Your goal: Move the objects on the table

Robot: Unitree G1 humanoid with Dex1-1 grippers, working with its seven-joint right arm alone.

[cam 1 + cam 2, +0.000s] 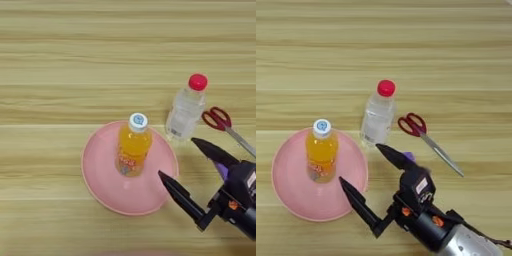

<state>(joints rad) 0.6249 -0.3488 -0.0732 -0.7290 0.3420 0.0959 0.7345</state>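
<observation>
Spread-open right gripper (360, 162) hovers beside pink plate (100, 180) carrying upright orange bottle (133, 150): light, smooth, probably best grasped mid-body.

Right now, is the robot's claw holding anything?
No, nothing. The right gripper is open and empty, its two black fingers spread wide, near the pink plate with the orange bottle and the clear bottle.
</observation>
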